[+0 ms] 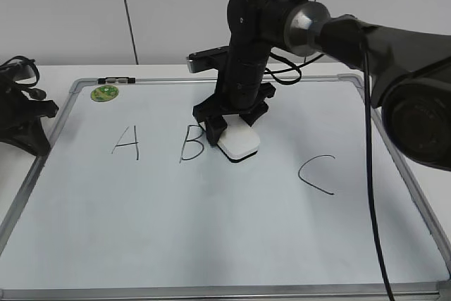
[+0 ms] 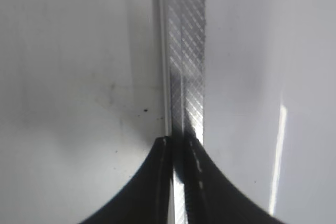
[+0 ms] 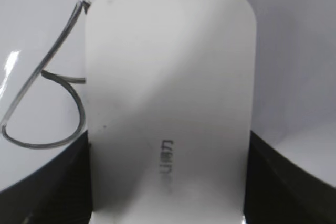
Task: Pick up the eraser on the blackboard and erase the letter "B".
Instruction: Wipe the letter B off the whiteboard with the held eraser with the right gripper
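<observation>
The white eraser (image 1: 238, 144) lies on the whiteboard (image 1: 211, 230), just right of the black letter "B" (image 1: 190, 143). My right gripper (image 1: 233, 130) comes down from above and is shut on the eraser, a jaw on each long side. In the right wrist view the eraser (image 3: 168, 98) fills the middle, grey lettering on top, and part of the letter "B" (image 3: 47, 103) shows at its left. My left gripper (image 2: 179, 145) is shut and empty over the board's metal frame (image 2: 186, 51). The left arm (image 1: 21, 114) rests at the board's left edge.
The letter "A" (image 1: 127, 142) is left of the "B" and the letter "C" (image 1: 315, 174) is to the right. A round green magnet (image 1: 104, 93) sits at the board's far left corner. A black cable (image 1: 370, 174) hangs across the right side.
</observation>
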You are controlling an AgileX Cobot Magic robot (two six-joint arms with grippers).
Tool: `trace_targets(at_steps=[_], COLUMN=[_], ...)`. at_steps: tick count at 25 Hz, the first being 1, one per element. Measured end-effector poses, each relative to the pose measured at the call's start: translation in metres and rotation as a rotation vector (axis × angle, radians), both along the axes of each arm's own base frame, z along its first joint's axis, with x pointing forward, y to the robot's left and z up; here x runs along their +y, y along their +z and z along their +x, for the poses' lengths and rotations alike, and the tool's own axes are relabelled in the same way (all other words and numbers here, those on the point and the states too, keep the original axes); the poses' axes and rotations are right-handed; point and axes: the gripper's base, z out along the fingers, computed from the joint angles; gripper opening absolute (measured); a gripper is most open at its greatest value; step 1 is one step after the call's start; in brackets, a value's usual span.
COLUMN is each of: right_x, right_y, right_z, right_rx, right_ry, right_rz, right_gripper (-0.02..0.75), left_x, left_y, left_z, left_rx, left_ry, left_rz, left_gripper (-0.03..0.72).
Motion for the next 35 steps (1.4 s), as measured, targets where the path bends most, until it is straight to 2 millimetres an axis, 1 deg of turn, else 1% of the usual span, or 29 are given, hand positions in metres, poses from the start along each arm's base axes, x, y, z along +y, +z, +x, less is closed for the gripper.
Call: trace_targets(at_steps=[7,13,17,23,26,30,35], right_x=[0.0,0.005,0.019,0.049,0.06,0.071,0.075], right_y=[0.001,0.0,-0.002,-0.003,-0.003,-0.003,-0.003], right_z=[0.001,0.0,-0.007,-0.025,-0.033,-0.041,-0.045], right_rx=[-0.006,-0.018,-0.041,-0.06,-0.066,-0.068,-0.077], right_ry=[-0.001,0.026,0.082,0.168,0.202,0.232,0.249], right_rz=[0.003,0.013,0.006,-0.011,-0.021,-0.031,-0.047], right_gripper=[0.516,0.515,0.515,0.515,0.515,0.515,0.514], left_x=[0.0,0.0,0.0,0.0,0.0,0.001,0.001], left_y=[0.0,0.0,0.0,0.0,0.0,0.0,0.0], left_z=[0.0,0.0,0.0,0.0,-0.001,-0.001,-0.001], left_rx=[0.0,0.0,0.001,0.004,0.008,0.01,0.012], left_ry=[0.0,0.0,0.0,-0.002,-0.005,-0.003,-0.005], left_rz=[0.0,0.0,0.0,0.0,0.003,0.002,0.003], left_gripper=[0.028,0.028,0.028,0.028,0.028,0.028,0.028])
